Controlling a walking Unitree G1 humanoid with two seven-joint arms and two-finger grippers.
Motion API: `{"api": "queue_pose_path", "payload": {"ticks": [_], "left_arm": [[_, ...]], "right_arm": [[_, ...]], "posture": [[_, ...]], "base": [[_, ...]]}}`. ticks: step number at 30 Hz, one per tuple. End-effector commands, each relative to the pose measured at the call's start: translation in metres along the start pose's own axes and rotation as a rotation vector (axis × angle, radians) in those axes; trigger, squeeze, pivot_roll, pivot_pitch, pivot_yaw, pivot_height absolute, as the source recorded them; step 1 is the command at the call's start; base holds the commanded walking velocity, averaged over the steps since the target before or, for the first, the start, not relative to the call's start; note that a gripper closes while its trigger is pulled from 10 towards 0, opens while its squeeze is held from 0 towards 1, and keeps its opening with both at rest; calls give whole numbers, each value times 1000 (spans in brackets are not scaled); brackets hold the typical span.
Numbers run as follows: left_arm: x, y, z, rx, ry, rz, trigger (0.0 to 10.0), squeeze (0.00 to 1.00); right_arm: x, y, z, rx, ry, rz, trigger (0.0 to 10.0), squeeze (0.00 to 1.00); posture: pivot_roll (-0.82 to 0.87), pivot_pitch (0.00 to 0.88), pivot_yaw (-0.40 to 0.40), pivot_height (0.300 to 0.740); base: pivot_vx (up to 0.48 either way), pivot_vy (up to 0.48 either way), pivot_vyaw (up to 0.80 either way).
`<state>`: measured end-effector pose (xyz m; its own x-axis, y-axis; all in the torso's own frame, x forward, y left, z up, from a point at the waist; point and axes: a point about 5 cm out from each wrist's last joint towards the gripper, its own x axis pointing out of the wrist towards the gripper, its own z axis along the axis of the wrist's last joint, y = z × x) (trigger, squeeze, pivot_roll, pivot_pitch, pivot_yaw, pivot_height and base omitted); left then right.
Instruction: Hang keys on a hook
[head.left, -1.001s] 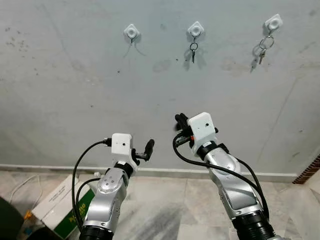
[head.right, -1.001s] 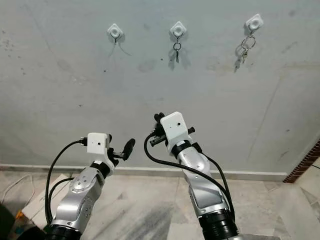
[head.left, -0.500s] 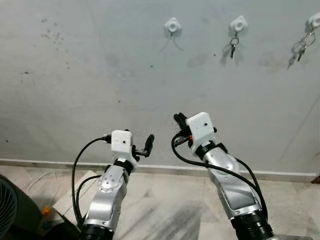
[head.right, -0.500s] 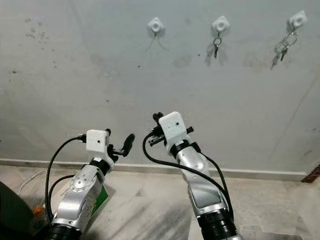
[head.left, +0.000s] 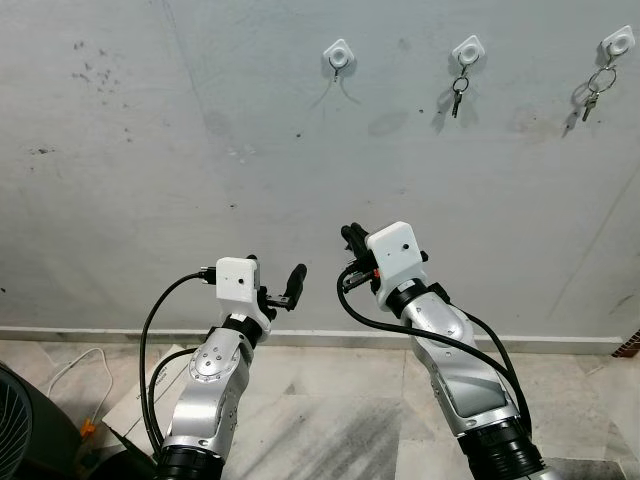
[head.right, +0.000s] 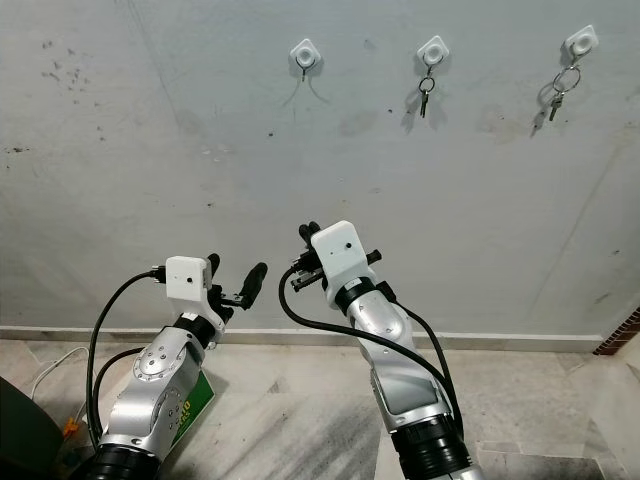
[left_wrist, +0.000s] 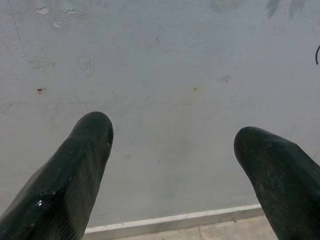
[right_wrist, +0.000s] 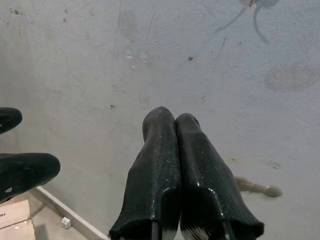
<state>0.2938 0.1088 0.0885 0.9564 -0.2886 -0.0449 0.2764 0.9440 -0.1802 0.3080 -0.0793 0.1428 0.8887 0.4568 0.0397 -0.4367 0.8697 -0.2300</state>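
Two hooks hold keys; right pincer pressed together, left pincer spread.

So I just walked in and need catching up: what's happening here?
The robot faces a wall with three hooks. The left hook holds no keys; the middle hook and right hook carry keys. Both grippers hover well below them: left gripper open, right gripper shut; whether it holds keys is unclear.
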Motion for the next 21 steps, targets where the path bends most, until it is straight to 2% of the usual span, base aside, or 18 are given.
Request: {"api": "queue_pose_path", "payload": {"ticks": [1,9,14,21], "left_arm": [[0,1,4,6,-20,-12,10000,0],[-7,6,4,-4,-22,-18,10000,0],[-19,12,0,3,-2,-14,10000,0],[-29,17,-1,9,12,-12,10000,0]], "right_arm": [[1,2,6,-5,-27,7,10000,0],[-18,-11,-10,-16,24,-17,10000,0],[-32,-21,-19,-21,55,-54,10000,0],[-46,-29,-26,-31,88,-81,10000,0]], "posture": [[-60,0,90,740],[-55,0,86,740],[-54,0,89,740],[-49,0,88,740]], "base": [[270,0,0],[268,0,0],[278,0,0],[290,0,0]]}}
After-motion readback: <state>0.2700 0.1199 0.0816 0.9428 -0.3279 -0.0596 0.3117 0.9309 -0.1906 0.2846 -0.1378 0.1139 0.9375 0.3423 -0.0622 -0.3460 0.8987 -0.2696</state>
